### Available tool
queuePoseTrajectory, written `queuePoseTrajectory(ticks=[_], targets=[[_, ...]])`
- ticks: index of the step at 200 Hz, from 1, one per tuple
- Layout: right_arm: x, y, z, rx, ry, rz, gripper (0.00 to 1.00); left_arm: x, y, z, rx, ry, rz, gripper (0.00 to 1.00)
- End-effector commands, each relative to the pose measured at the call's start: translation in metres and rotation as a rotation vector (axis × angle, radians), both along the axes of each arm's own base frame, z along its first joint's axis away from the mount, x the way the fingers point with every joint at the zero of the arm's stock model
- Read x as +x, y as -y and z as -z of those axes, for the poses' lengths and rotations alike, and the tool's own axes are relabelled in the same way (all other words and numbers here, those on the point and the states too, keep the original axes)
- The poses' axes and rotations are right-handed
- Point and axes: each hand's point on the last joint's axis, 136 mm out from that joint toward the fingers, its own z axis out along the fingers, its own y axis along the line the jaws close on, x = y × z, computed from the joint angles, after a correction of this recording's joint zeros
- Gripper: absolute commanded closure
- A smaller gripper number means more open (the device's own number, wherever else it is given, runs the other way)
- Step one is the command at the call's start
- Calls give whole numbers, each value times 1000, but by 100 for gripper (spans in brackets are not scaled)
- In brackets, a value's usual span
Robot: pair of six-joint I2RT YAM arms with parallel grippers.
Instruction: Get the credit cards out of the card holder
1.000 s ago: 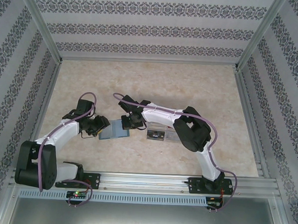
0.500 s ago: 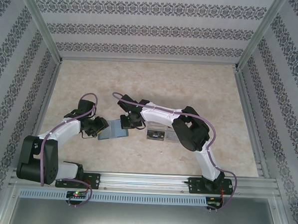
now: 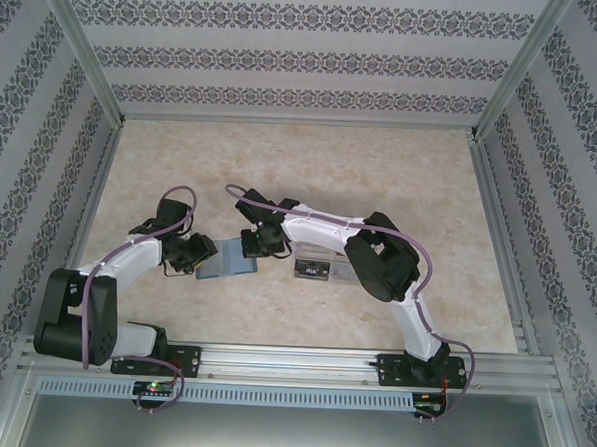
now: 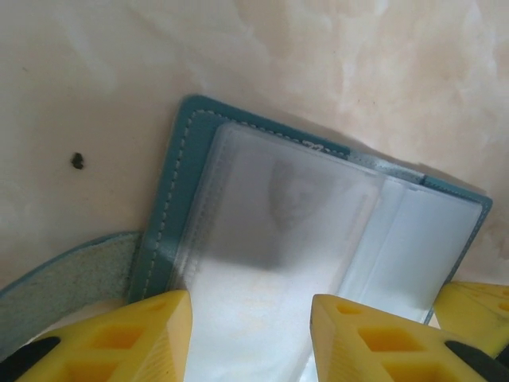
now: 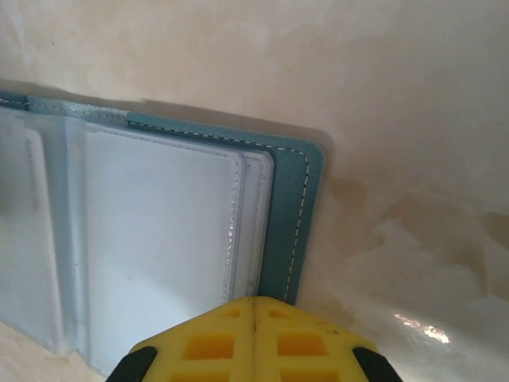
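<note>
One small flat teal-blue card holder (image 3: 228, 261) lies open on the beige worktop (image 3: 382, 168). We see our left pincer (image 4: 248, 306) spread over it and our right pincer (image 5: 254, 310) pressed together at its edge.

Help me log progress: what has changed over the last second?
Only the left arm's shoulder shifted, slightly right and away from the near edge. Nothing was visibly gripped or released. The card holder lies open where it was, with the left gripper and right gripper at its opposite ends as before.
</note>
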Motion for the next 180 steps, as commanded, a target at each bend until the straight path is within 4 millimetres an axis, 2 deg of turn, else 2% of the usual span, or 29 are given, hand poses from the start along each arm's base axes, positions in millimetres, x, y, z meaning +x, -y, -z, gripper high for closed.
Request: queuePoseTrajectory(ticks=[1,85,146,180], targets=[[-2,-2,8,-11,-33,-3,100,-6,-12,-4,59,0,-18,55],[-3,-3,8,-10,-41,-11,100,-9,0,16,-2,-67,15,55],[-4,-4,9,-9,-47,-13,100,6,27,3,-159,25,58,52],[-5,-3,10,-11,-53,-14,100,10,30,-3,-178,59,67,47]])
